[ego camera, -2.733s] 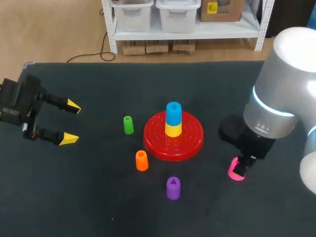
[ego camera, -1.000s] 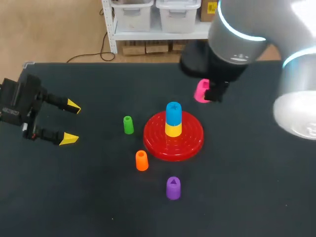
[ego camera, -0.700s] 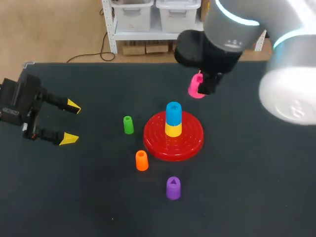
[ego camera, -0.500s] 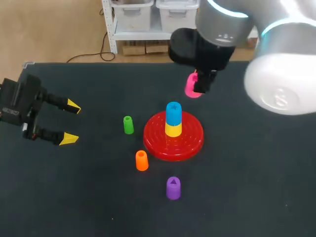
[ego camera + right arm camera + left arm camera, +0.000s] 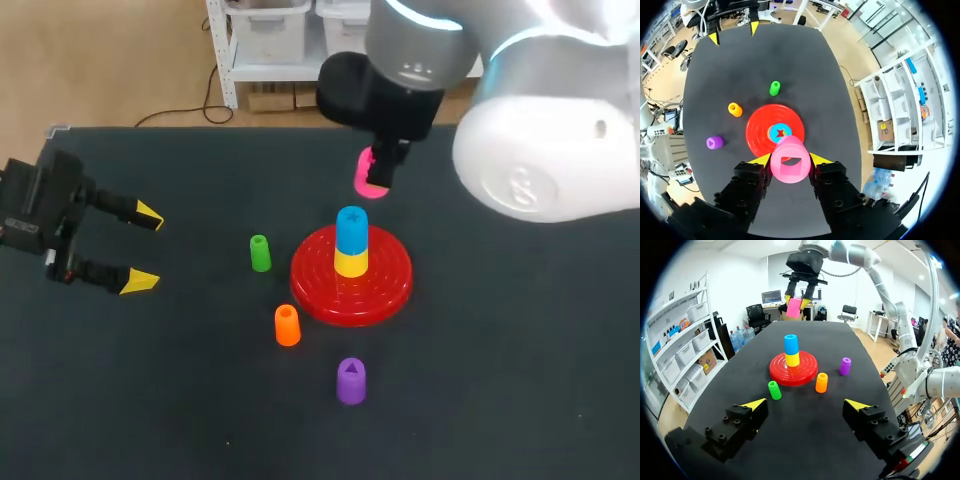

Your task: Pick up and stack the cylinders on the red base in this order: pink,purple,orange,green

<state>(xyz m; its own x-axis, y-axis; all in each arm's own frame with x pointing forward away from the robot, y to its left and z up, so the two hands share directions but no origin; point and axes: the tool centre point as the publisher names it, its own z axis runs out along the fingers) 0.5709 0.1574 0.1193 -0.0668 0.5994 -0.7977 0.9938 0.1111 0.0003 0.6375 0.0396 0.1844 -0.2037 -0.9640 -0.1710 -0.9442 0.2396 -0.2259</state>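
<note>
Up above the worktop (image 5: 520,400), the pink cylinder (image 5: 366,174) hangs in the air, tilted and clamped from two sides by the right jaws. In the right wrist view their yellow tips press against its flanks, and its hollow end with a squarish opening faces the camera. Seen from there, the red base (image 5: 757,132) lies below and ahead of it, with the blue top of the stack showing just past the pink cylinder's edge. That base, a round ridged dish near the middle of the worktop, carries two pieces on its centre: a yellow cylinder (image 5: 350,264) at the bottom and a blue cylinder (image 5: 351,228) on top of it, both upright. Three more pieces stand upright on the worktop off the base's left and near sides. The green cylinder (image 5: 260,253) is just beside the rim on the left, the orange cylinder (image 5: 287,325) is close to the rim's near-left, and the purple cylinder (image 5: 351,380) stands a little apart in front. Over at the worktop's left edge, well apart from all of these, the left jaws stand wide and hold nothing.
</note>
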